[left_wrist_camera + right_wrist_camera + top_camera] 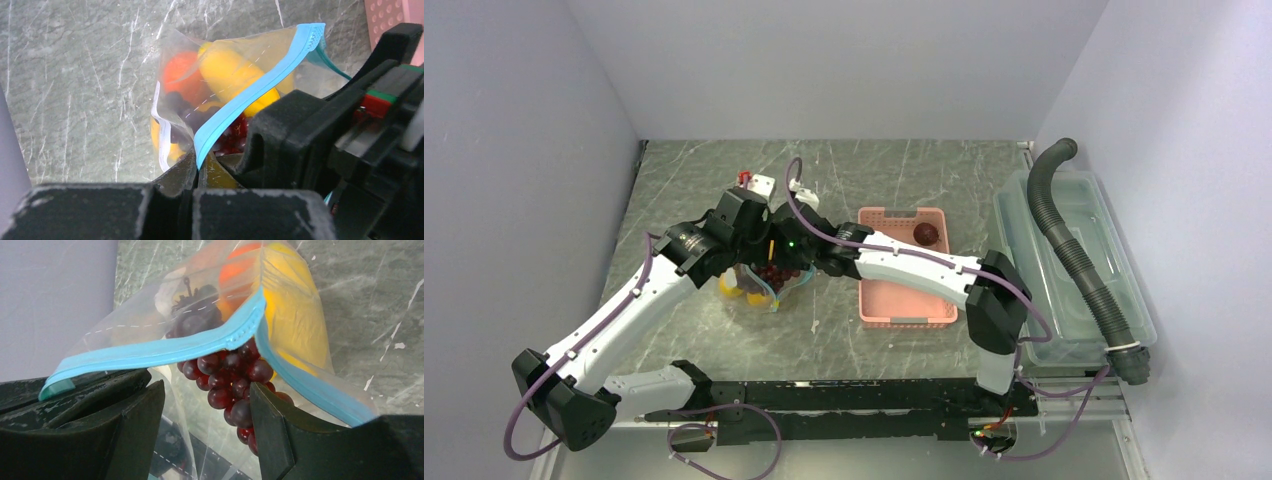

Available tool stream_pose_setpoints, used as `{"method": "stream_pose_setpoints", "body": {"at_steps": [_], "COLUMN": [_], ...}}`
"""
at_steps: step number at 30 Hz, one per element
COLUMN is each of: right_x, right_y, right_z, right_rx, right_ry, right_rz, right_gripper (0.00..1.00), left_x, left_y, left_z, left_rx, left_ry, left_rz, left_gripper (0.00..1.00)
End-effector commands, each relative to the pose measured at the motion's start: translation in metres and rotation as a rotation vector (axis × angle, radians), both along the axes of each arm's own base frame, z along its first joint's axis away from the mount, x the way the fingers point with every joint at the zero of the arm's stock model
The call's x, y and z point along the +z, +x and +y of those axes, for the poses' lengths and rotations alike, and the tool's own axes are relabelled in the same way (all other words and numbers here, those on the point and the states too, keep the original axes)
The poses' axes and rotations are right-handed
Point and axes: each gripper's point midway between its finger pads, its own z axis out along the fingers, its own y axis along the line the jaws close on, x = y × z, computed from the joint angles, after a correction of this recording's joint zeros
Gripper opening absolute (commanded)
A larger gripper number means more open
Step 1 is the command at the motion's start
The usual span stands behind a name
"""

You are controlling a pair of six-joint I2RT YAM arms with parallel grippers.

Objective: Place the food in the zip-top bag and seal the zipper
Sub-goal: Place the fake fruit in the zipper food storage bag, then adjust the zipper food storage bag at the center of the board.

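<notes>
Our left hand (197, 169) is clenched on one end of the narrow teal-blue zipper strip (250, 90) of the clear floppy zip-top bag (172, 55), which sits left of centre on the grey marble worktop (904, 170). Inside lie a yellow toy fruit (225, 65) and a round orange fruit (180, 75). Our right hand (206, 390) is released, fingers spread either side of the dark red grape bunch (230, 385) at the bag's mouth.
</notes>
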Motion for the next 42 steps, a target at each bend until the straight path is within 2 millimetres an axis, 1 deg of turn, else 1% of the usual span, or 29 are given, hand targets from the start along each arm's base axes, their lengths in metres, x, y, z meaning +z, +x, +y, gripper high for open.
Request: {"method": "stream_pose_setpoints", "body": {"at_steps": [1,10,16,20,25,28,33,36,38,42], "right_x": [0.056,0.067,0.075,0.068,0.05,0.035,0.011,-0.002,-0.009,-0.017], "right_y": [0.008,0.008,0.005,0.004,0.002,-0.001,-0.006,-0.01,-0.011,-0.011], "right_z": [-0.008,-0.046,-0.073,-0.091,-0.107,-0.108,-0.101,-0.095,-0.09,-0.084], "right_rx": [-0.023,-0.053,-0.073,-0.095,-0.117,-0.112,-0.087,-0.069,-0.061,-0.058], "right_ry": [0.098,0.04,0.023,-0.011,-0.053,-0.06,-0.06,-0.055,-0.052,-0.043], "right_rz": [-0.11,-0.175,-0.211,-0.22,-0.201,-0.169,-0.115,-0.08,-0.062,-0.04], "right_gripper": [0.67,0.67,0.67,0.67,0.66,0.65,0.62,0.58,0.56,0.49], "left_x": [0.007,0.006,0.006,0.004,0.005,0.004,0.003,0.004,0.004,0.003], "left_y": [0.003,0.003,0.004,0.004,0.004,0.004,0.004,0.004,0.004,0.004], "left_z": [-0.006,-0.006,-0.007,-0.007,-0.007,-0.006,-0.006,-0.006,-0.006,-0.006], "left_rx": [-0.017,-0.018,-0.02,-0.019,-0.019,-0.016,-0.012,-0.013,-0.012,-0.013], "left_ry": [-0.029,-0.028,-0.029,-0.026,-0.026,-0.023,-0.019,-0.019,-0.018,-0.018], "left_rz": [-0.028,-0.025,-0.024,-0.02,-0.021,-0.02,-0.018,-0.019,-0.019,-0.018], "left_gripper": [0.0,0.0,0.0,0.0,0.0,0.0,0.0,0.0,0.0,0.0]}}
